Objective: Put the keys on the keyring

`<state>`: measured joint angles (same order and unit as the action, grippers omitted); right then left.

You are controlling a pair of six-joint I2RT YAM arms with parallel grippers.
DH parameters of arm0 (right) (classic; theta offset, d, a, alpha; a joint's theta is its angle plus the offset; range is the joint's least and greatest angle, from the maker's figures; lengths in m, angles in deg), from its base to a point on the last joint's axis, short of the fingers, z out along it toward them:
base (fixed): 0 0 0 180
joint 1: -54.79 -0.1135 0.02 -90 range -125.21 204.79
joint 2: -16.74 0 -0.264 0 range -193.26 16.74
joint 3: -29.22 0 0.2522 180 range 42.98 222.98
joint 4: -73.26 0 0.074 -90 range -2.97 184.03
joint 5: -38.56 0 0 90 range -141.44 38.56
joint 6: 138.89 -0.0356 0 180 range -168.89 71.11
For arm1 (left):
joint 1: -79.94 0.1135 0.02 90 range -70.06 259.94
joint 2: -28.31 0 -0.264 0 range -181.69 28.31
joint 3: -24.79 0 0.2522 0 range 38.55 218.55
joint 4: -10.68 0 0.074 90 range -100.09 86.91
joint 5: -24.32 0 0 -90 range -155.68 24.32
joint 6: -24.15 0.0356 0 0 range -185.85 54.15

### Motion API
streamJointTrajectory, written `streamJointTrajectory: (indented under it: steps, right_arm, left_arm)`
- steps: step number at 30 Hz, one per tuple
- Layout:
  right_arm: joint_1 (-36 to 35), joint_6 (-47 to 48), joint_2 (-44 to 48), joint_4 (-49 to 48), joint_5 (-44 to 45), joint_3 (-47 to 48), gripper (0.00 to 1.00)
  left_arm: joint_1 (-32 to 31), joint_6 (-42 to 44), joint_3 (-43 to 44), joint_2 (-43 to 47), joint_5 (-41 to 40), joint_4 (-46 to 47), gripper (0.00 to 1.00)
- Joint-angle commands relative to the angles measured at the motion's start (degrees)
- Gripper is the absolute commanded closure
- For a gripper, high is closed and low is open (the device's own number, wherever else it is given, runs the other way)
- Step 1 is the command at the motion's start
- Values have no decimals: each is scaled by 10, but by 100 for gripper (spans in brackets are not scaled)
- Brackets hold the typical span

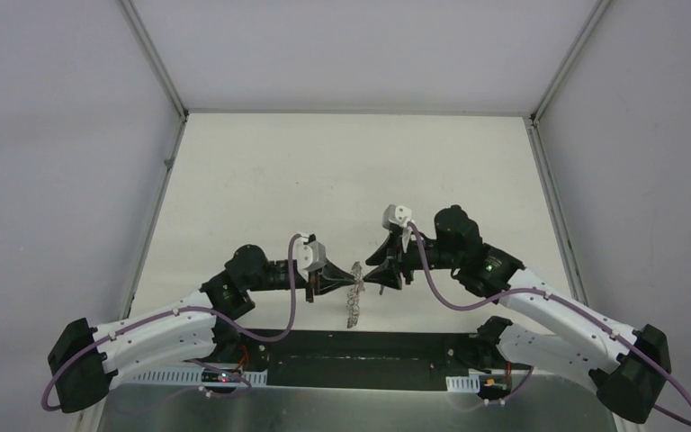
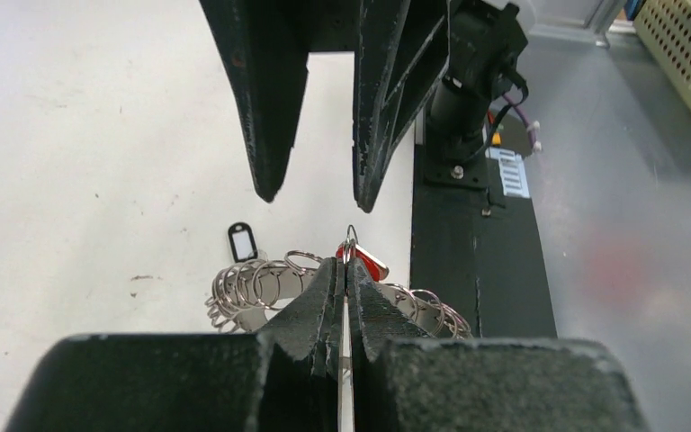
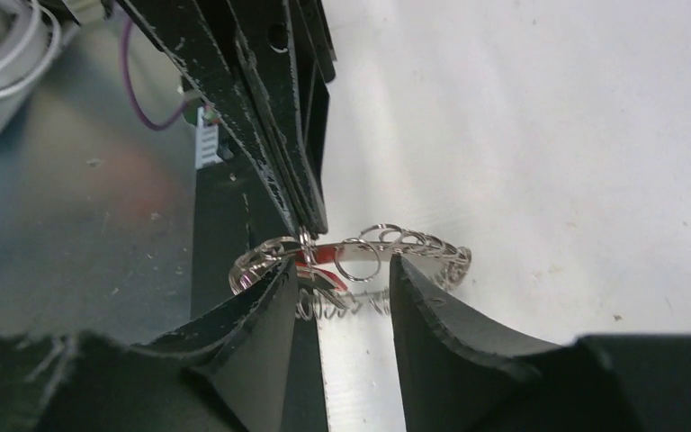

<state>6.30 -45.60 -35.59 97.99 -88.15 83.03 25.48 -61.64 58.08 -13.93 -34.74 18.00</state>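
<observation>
The keyring (image 1: 354, 293), a silvery ring fringed with wire loops, hangs between my two grippers near the table's front edge. My left gripper (image 2: 349, 266) is shut on a thin wire loop at the ring's rim (image 2: 252, 290). Right behind that loop sits the red head of the keys (image 2: 366, 263); I cannot make out the small silver key. My right gripper (image 3: 342, 277) faces the left one with its jaws open and the keyring (image 3: 405, 241) just beyond them. The red key (image 3: 317, 259) lies by its left finger (image 3: 270, 306), which touches nothing that I can see.
A small black key tag (image 2: 242, 241) lies beyond the ring. The black base plate (image 2: 472, 261) and a grey metal sheet (image 2: 630, 252) run along the near edge. A plastic basket (image 2: 684, 54) stands off the table. White walls enclose the table (image 1: 342, 171).
</observation>
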Motion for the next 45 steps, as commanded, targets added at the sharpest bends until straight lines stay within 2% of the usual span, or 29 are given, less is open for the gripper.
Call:
streamJointTrajectory:
  steps: [1,5,8,11,16,26,29,36,42,45]
  right_arm:
    - [4,-77,21,-178,-52,-30,57]
    - [4,-101,14,-225,-77,-40,60]
    - [5,-102,13,-229,-81,-40,66]
    - [7,-101,21,-230,-77,-44,67]
    - [16,-104,42,-230,-82,-53,57]
    - [30,-111,78,-229,-97,-74,63]
    - [31,-112,66,-230,-109,-71,69]
    - [31,-111,38,-230,-129,-57,72]
    - [30,-107,44,-230,-128,-58,97]
    - [31,-107,52,-229,-123,-67,100]
  left_arm:
    - [-7,-36,-10,15,-10,153,100]
    - [-7,-33,-17,17,-2,199,100]
    - [-7,-30,-19,19,-1,203,100]
    - [-7,-28,-18,22,1,197,100]
    - [-7,-27,-17,29,0,186,100]
    - [-7,-21,-12,30,8,170,100]
    - [-7,-20,-10,30,9,167,100]
    - [-7,-22,-10,32,14,162,100]
    - [-7,-23,-10,34,14,157,100]
    - [-7,-22,-9,35,15,158,100]
